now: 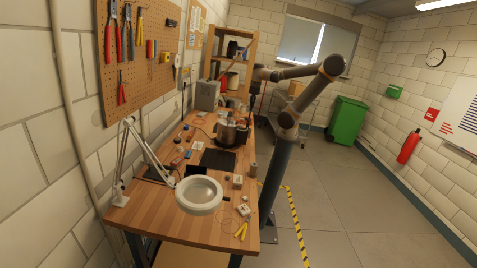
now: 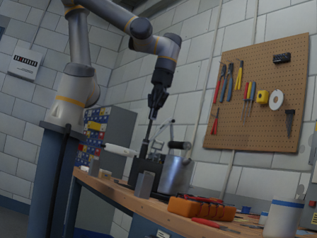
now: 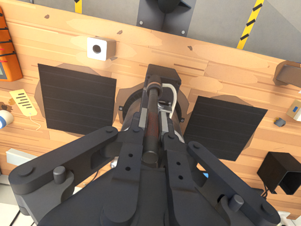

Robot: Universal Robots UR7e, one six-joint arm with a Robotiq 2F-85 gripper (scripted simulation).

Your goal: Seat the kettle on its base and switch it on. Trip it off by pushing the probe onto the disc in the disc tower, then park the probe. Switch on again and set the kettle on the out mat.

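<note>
In the middle of the bench the steel kettle (image 1: 226,132) (image 2: 175,173) sits on its round black base (image 1: 224,144). The black disc tower (image 1: 243,134) (image 2: 142,172) (image 3: 162,77) stands right beside it, on the side toward the bench's front edge. Above the tower my gripper (image 1: 252,99) (image 2: 154,110) (image 3: 153,119) grips the dark probe rod (image 2: 147,134) (image 3: 153,107) upright, its lower end down at the tower's top. Two black ribbed mats (image 3: 77,96) (image 3: 223,127) lie on either side of the base. A white block with a hole (image 3: 100,48) stands near the bench's front edge.
A magnifier lamp (image 1: 199,194) takes up the near end of the bench. An orange meter (image 2: 201,208) (image 3: 7,58) and a white cup (image 2: 282,216) lie past the kettle. A grey block (image 2: 144,184) stands beside the tower. Small parts are scattered along the wall side.
</note>
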